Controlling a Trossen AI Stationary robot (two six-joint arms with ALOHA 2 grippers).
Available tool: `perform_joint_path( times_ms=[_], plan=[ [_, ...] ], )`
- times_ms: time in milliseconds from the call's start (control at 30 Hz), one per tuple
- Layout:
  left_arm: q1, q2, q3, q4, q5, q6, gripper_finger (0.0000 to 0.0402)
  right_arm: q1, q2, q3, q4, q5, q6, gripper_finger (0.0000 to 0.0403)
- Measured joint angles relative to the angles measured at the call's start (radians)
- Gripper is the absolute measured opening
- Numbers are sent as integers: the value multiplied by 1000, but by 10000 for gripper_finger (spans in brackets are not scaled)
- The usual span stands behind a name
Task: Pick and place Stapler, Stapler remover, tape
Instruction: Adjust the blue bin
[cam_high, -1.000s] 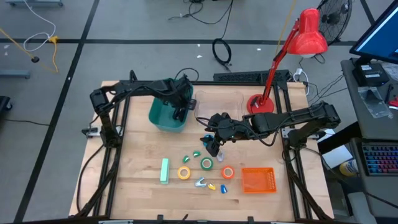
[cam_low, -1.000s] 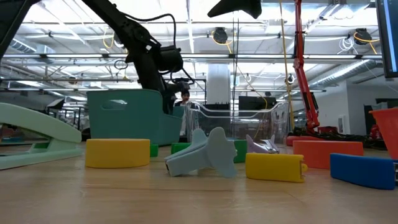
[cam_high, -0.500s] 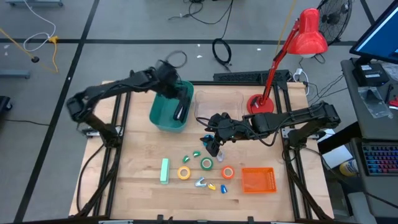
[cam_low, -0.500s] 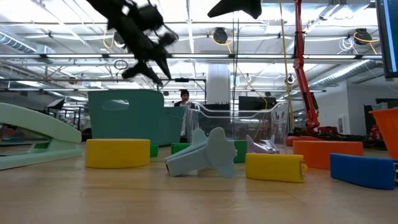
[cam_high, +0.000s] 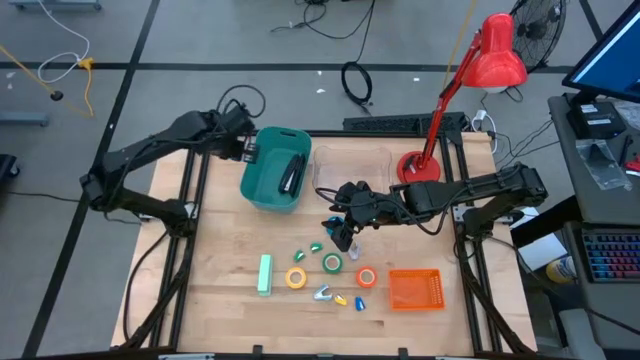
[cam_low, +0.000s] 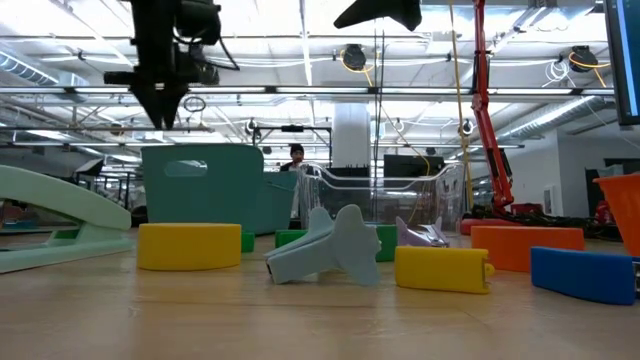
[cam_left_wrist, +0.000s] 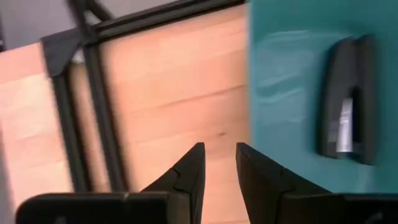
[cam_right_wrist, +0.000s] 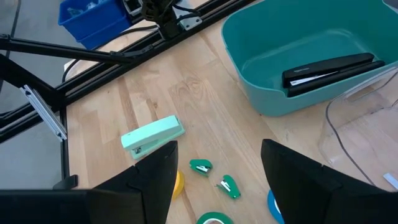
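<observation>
- Left gripper (cam_high: 250, 152) up in the air, just beside the teal bin (cam_high: 262, 187), over its outer edge; fingers (cam_left_wrist: 189, 174) close together with a thin gap, nothing between them.
- Right gripper (cam_high: 340, 236) above the middle of the surface (cam_high: 215, 250), fingers (cam_right_wrist: 155, 171) spread wide apart, holding nothing.
- Black stapler (cam_high: 291, 177) lying flat inside the teal bin.
- Mint green stapler (cam_high: 264, 275) flat on the surface, near the tape rolls.
- Yellow tape (cam_high: 296, 278), green tape (cam_high: 331, 264) and orange tape (cam_high: 366, 277) in a loose row on the surface.
- Blue tape (cam_right_wrist: 273, 206) partly hidden under the right gripper.
- Small green staple removers (cam_high: 316, 247) between the right gripper and the tape rolls.
- Orange basket (cam_high: 415, 289) beside the orange tape.
</observation>
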Motion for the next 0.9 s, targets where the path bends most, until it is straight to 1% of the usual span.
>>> perform_joint_path(
  times_ms=[167,300,367,500,567,733,900],
  plan=[
    [15,-30,-79,-10,8,15,90,0,0,0,0,0,0,224],
    [36,-74,-188,15,25,2,90,0,0,0,0,0,0,224],
    [47,-105,-250,59,54,-10,90,0,0,0,0,0,0,224],
    [54,-153,-362,216,174,-25,90,0,0,0,0,0,0,224],
    [53,-163,-401,259,212,-39,90,0,0,0,0,0,0,224],
    [45,-164,-443,263,250,-76,90,-2,0,0,0,0,1,224],
    [-5,-164,-443,313,254,-105,90,-3,0,0,0,0,1,224]
  ],
)
